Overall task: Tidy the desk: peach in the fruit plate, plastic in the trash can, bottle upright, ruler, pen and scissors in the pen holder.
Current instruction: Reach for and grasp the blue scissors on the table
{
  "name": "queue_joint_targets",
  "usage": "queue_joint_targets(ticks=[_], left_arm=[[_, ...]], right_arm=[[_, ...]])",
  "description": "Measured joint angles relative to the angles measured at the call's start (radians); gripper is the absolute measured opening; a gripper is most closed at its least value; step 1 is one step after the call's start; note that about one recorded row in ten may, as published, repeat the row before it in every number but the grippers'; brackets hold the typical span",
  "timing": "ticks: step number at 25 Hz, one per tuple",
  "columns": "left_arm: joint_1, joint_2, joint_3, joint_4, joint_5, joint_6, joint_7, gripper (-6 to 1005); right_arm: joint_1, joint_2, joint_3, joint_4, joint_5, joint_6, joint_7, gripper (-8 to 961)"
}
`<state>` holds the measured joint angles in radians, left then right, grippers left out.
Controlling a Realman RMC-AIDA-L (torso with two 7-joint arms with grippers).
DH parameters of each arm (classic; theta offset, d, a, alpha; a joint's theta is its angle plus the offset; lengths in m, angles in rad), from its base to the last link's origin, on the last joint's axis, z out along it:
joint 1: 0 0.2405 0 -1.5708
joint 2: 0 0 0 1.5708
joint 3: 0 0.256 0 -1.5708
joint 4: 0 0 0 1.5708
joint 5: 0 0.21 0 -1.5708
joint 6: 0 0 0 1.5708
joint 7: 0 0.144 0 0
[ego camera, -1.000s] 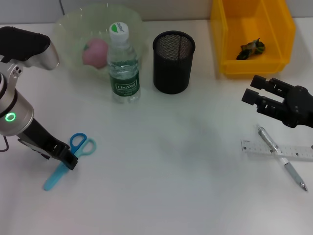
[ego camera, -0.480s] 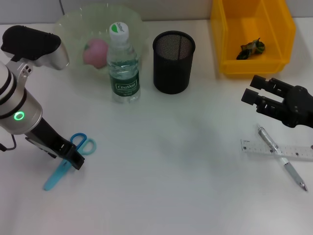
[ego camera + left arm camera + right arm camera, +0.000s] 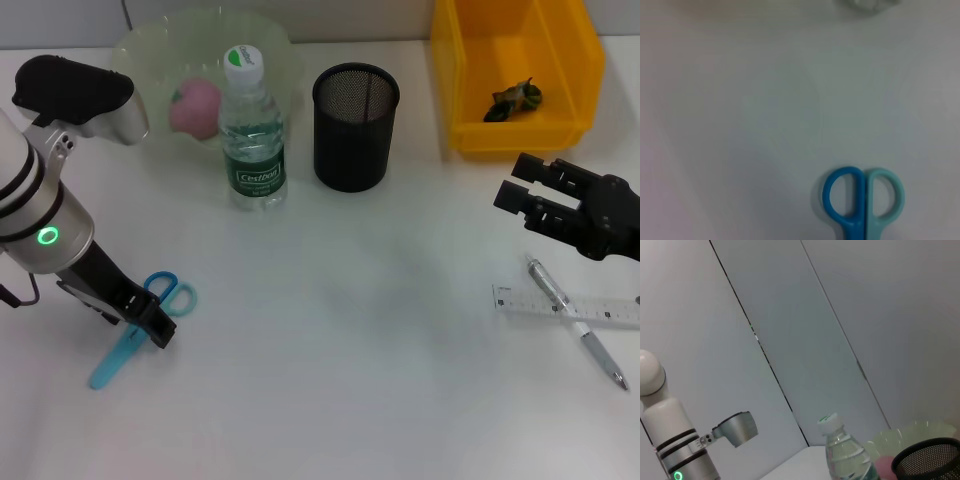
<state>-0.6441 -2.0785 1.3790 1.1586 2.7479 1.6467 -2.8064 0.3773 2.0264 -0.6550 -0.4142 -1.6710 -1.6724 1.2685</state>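
White desk [image 3: 330,350], upright bottle [image 3: 252,130] labelled "Cestbon".

My desk [image 3: 360,330] is a smooth white top with a dull, matt look. The scissors [image 3: 140,325] near its left edge have smooth plastic handles in two blues, faintly shiny. The bottle [image 3: 252,135] is clear, glossy plastic with a printed green label. Behind it the fruit plate [image 3: 140,55] is translucent pale green plastic. The pen holder [image 3: 355,125] is black wire mesh, matt. The trash can [image 3: 590,60] at the far right corner is smooth bright yellow plastic. The ruler [image 3: 520,300] is clear plastic; the pen [image 3: 575,322] looks silvery and shiny.
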Motion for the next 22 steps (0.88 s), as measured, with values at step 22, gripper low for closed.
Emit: queue_joint_targets(ticks=[22], left_arm=[[-0.021,0.001,0.036,-0.028,0.004,-0.018,-0.003,695]], right_arm=[[0.002,0.0,0.001,0.0,0.005,0.005,0.0,704]])
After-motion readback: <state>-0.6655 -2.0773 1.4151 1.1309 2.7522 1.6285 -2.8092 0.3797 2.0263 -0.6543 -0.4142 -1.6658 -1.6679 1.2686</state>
